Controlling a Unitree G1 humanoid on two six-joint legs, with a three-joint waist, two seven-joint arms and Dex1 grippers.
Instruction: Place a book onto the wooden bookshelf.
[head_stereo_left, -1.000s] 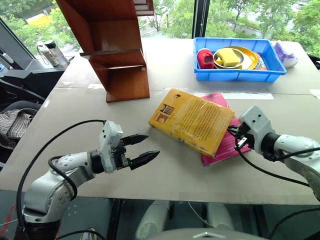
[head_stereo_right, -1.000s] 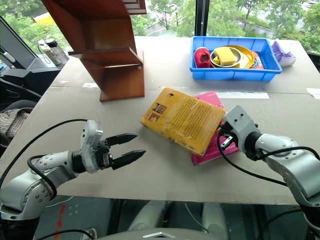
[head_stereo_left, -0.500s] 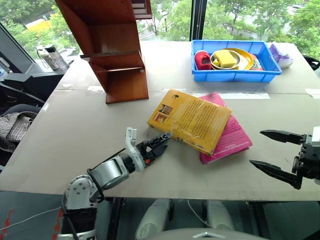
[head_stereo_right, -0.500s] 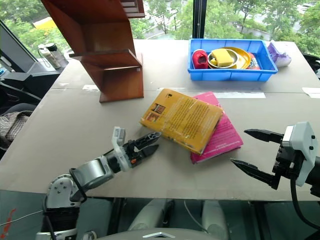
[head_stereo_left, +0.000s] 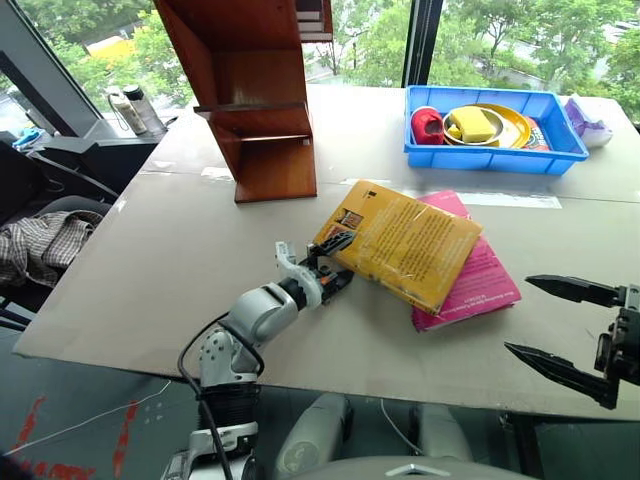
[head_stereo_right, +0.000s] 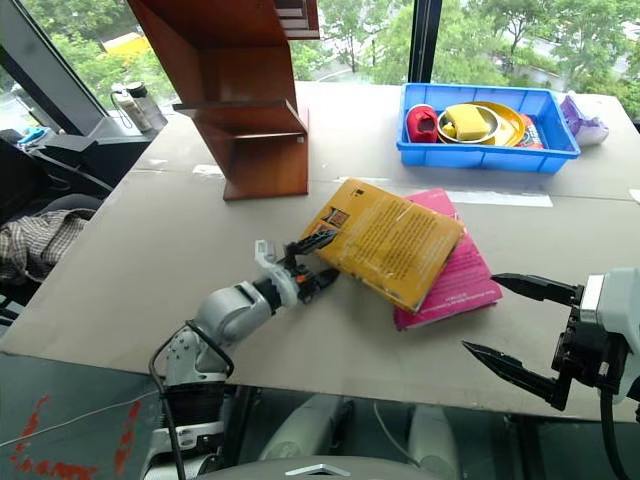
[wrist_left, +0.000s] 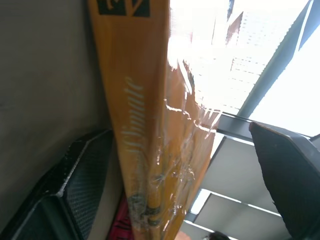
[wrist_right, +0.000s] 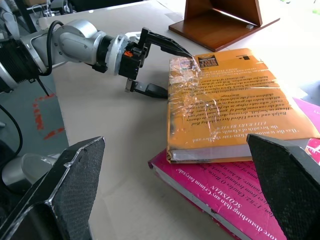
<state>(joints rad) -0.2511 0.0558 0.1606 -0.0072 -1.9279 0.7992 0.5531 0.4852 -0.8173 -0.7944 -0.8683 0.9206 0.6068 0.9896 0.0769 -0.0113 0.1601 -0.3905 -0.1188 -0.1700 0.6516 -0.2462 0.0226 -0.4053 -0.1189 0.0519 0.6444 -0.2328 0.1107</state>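
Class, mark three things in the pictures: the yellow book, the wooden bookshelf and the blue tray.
yellow book (head_stereo_left: 410, 240): left eye view, middle of its cover.
wooden bookshelf (head_stereo_left: 275, 168): left eye view, front of its lowest tier.
blue tray (head_stereo_left: 490, 160): left eye view, its near wall.

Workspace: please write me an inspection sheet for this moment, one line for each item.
Surface: grey table, taped seam across.
Job's things: yellow book lies on pink book; bookshelf at the table's far side.
Clutter: blue tray holding a bowl and a red cup.
Grippers: left gripper open, one finger over the yellow book's corner and one under it; right gripper open, apart from the books.
Cables: black cable on the left arm.
Surroundings: windows, trees, bottles, checked cloth.
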